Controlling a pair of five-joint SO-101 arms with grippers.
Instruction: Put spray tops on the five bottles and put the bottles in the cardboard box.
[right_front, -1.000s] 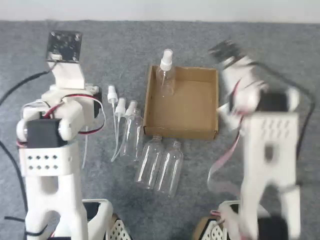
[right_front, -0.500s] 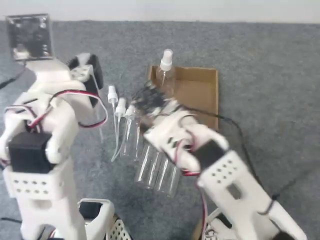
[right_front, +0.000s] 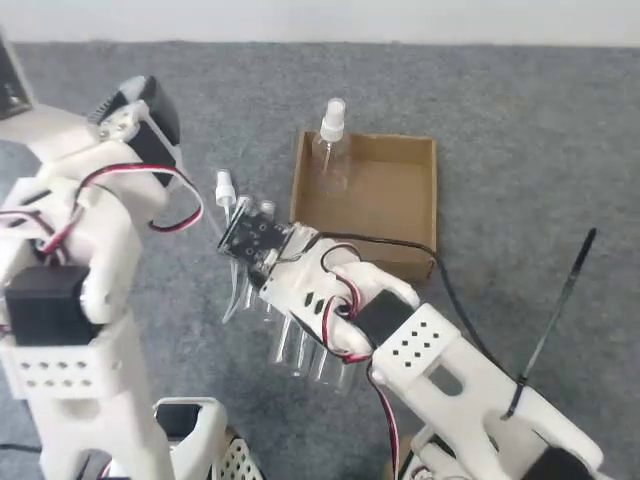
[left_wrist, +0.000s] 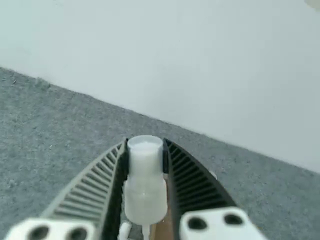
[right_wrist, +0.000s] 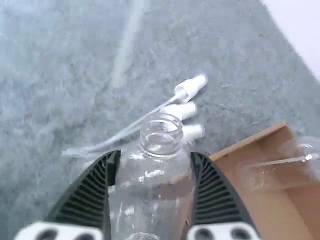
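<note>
1. the left gripper (left_wrist: 145, 148), raised above the grey carpet (right_front: 520, 150), has its ribbed black fingers drawn narrow around a white plastic spray top (left_wrist: 145, 192). the top stands upright between them, pinched on both sides.
2. the right gripper (right_wrist: 154, 154) is stretched across the table from the right arm's base to the group of loose parts on the left side of the box. its fingers are spread to the width of a clear plastic bottle with an open neck (right_wrist: 160, 134), one against each side of the body, and the bare neck points away from the wrist.
3. three white spray tops (right_wrist: 182, 110) with thin dip tubes lie side by side on the carpet just beyond that neck, the nearest one close beside it.
4. the brown cardboard box (right_front: 385, 205) sits open near the middle of the table. a clear bottle capped with a white spray top (right_front: 331, 160) is in its far left corner, the cap rising past the box's rim.
5. two clear uncapped bottles (right_front: 295, 350) lie side by side on the carpet in front of the box, partly under the right arm.
</note>
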